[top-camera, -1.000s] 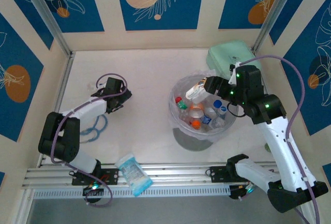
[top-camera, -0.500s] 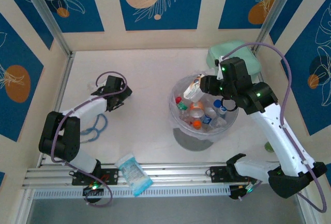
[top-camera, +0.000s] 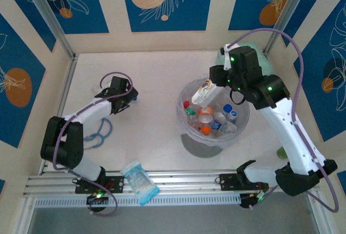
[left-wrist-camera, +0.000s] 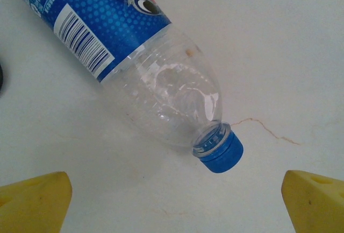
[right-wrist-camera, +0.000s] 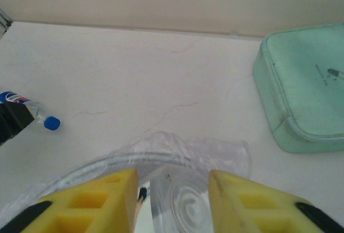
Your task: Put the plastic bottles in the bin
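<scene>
— What had shifted since a second before?

— The right tool (top-camera: pixel 211 86) had swung from the right side of the bin (top-camera: pixel 181 116) to its far rim. It carried nothing between its yellow pads (right-wrist-camera: pixel 91 203). The left tool (top-camera: pixel 128 98) had edged slightly farther out.

— And the left one's state?

— Spread wide and holding nothing. It hovered over a blue-labelled bottle (left-wrist-camera: pixel 137 44) lying on the bench (top-camera: pixel 157 72), well left of the bin.

— How far along was it?

— Nearly done, I judged. A heap of bottles (top-camera: pixel 208 118) already lay inside the bin, and one more had been released into it. The blue-labelled one was the only bottle I could make out on the bench. A small green thing (top-camera: pixel 281 152) at the right edge was too small to name.
</scene>
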`<control>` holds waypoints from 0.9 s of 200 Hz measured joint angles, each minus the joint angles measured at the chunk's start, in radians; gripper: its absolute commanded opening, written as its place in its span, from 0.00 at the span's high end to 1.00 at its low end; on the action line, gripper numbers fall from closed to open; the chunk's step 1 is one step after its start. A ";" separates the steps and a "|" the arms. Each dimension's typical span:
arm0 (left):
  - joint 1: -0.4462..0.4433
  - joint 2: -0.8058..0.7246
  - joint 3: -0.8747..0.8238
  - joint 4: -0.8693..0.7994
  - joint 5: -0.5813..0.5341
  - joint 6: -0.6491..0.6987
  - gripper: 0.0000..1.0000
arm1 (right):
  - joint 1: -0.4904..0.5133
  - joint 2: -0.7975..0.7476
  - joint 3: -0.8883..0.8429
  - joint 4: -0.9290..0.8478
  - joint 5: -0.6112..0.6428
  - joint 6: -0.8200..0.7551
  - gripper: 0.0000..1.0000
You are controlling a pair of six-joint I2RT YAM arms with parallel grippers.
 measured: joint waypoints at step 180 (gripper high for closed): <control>0.000 0.138 0.032 0.040 0.063 -0.045 0.00 | -0.081 -0.188 -0.407 0.189 -0.062 0.127 0.87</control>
